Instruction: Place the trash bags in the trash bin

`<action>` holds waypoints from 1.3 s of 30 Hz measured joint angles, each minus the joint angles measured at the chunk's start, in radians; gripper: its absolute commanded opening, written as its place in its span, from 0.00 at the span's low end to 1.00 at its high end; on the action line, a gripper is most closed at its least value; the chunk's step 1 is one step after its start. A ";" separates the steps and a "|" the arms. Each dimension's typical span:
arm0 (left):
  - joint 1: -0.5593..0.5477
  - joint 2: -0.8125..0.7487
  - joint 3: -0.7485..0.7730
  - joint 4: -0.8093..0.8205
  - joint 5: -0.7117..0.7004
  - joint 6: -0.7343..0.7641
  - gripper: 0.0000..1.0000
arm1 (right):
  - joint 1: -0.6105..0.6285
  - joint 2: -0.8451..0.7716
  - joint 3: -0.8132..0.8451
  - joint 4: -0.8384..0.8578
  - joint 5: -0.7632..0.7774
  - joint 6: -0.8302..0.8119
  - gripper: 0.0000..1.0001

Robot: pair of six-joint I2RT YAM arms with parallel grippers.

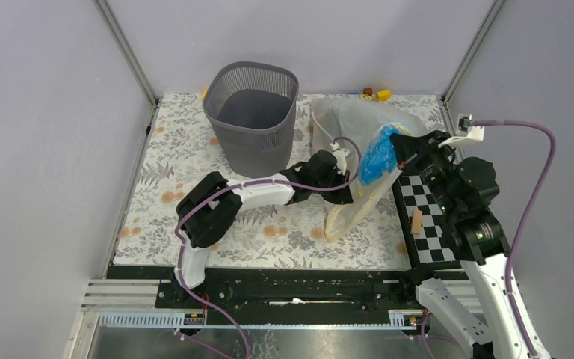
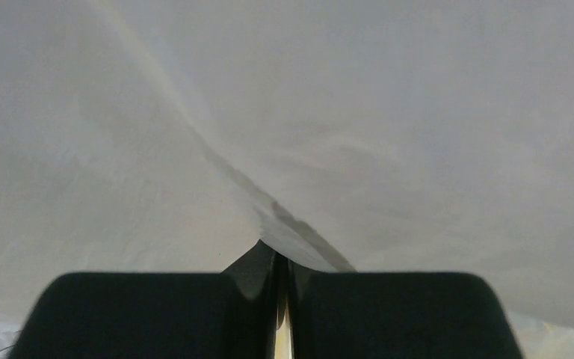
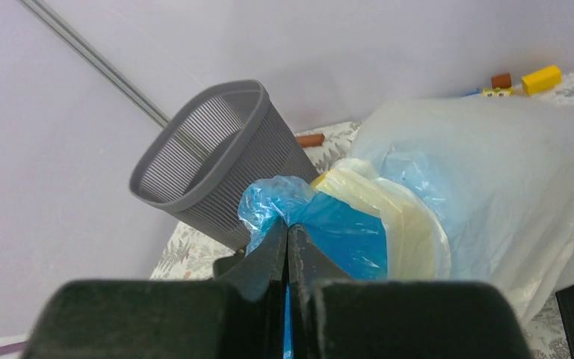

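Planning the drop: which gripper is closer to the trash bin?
Left. The left gripper sits just right of the trash bin, pinching the translucent bag; the right gripper is farther right, clamped on the blue bag.

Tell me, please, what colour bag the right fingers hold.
The bag is blue, clearest in right wrist view.

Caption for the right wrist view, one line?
Right gripper shut on the blue trash bag, translucent bags behind it, mesh trash bin at left.

Even, soft bright light; faint shadows; left wrist view blurred, washed-out white.
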 measured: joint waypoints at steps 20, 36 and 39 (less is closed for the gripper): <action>-0.018 -0.228 -0.186 -0.063 -0.124 0.053 0.73 | 0.000 0.016 -0.014 0.014 -0.231 0.168 0.00; 0.011 -1.047 -0.567 -0.246 -0.309 0.014 0.99 | 0.252 0.472 -0.130 0.084 -0.533 0.257 0.87; 0.011 -1.104 -0.568 -0.278 -0.329 0.011 0.99 | 0.253 0.476 -0.126 0.100 -0.539 0.238 0.89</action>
